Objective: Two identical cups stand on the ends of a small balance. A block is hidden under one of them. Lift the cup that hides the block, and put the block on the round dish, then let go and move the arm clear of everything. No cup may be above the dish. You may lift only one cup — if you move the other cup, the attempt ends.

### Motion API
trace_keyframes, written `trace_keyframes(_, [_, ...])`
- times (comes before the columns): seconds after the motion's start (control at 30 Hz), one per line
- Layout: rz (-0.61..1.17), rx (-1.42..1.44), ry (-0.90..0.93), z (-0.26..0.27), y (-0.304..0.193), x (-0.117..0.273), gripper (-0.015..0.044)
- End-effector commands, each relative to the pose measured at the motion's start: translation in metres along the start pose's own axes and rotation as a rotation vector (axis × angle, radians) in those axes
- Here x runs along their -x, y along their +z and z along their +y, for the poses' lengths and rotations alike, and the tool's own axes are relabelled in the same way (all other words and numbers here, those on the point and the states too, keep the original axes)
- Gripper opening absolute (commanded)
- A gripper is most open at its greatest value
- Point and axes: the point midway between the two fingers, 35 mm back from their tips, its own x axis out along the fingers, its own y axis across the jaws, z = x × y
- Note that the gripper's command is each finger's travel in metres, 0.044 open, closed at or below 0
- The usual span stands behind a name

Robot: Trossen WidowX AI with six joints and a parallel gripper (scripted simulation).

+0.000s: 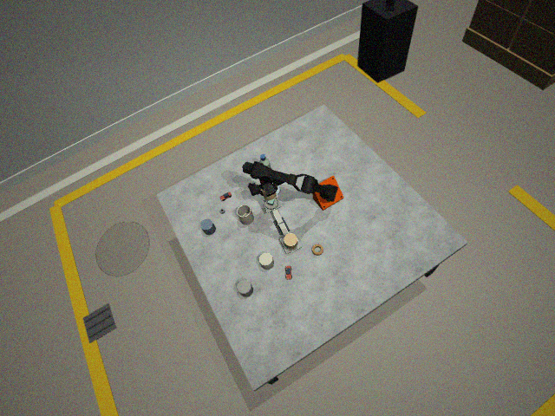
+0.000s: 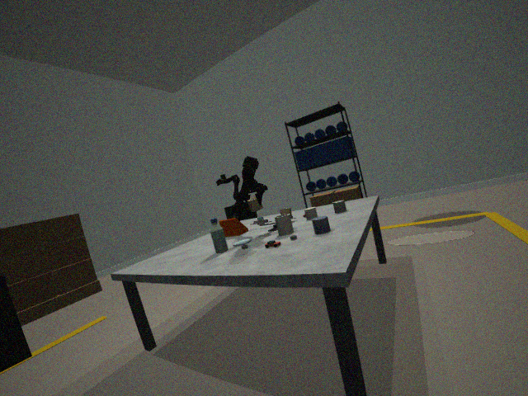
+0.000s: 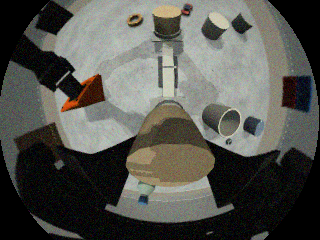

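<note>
Wrist view: my end effector [image 1: 270, 191] [image 2: 254, 203] [image 3: 168, 139], fairly wide, grips a tan round cup [image 1: 271, 196] [image 2: 255, 205] [image 3: 170, 159], raised to free the block; its tan twin [image 1: 290, 240] [image 2: 285, 211] [image 3: 167, 21] must rest undisturbed.

Matte-black segmented arm [image 1: 286, 178] [image 2: 248, 179] [image 3: 46, 67], pale band.

high overhead top view, low exterior across tabletop, close claw-mounted view, table shared
</note>
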Motion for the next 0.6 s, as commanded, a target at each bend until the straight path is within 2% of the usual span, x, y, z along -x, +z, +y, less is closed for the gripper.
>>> trace_keyframes(0.0, [0.001, -0.002, -0.003, 0.000, -0.001, 0.001, 0.0000])
trace_keyframes(0.37, [0.001, -0.002, -0.003, 0.001, -0.003, 0.000, 0.0000])
trace_keyframes(0.57, [0.021, -0.004, -0.010, 0.037, -0.074, -0.018, 0.0000])
